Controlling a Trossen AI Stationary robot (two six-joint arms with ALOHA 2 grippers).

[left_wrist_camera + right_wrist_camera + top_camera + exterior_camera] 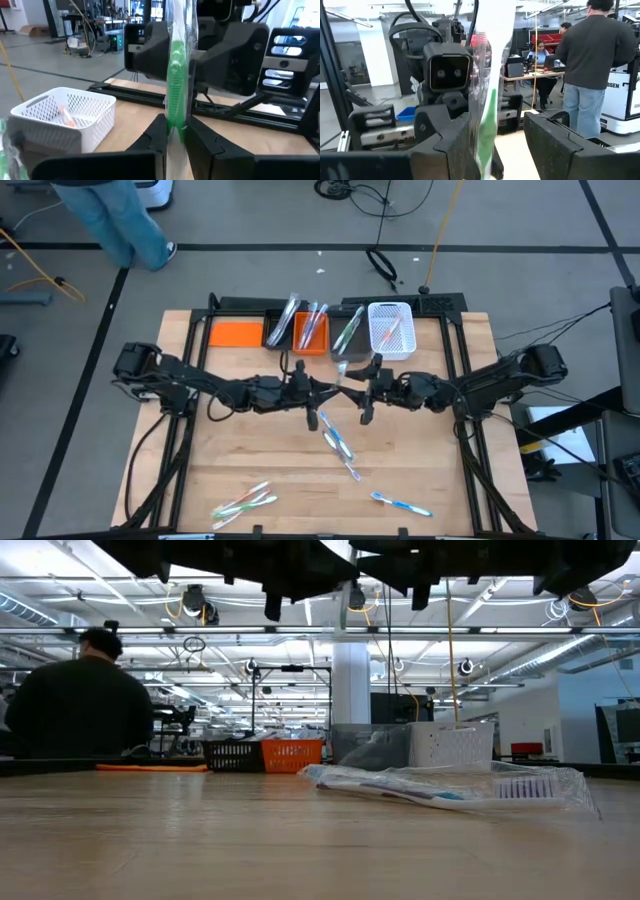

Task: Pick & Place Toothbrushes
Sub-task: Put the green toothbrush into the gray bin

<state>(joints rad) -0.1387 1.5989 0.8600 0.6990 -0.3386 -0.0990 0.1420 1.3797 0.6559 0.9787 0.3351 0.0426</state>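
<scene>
At table centre, left gripper (172, 137) is clamped on a green toothbrush (176, 75); right gripper (492, 145), at three o'clock, stands apart around it. Light, slippery wrapper: grip mid-handle.

Four small bins (312, 330) along the table's (240, 450) far edge; about seven loose toothbrushes (338, 442) on it; two robot arms (210, 387).
</scene>
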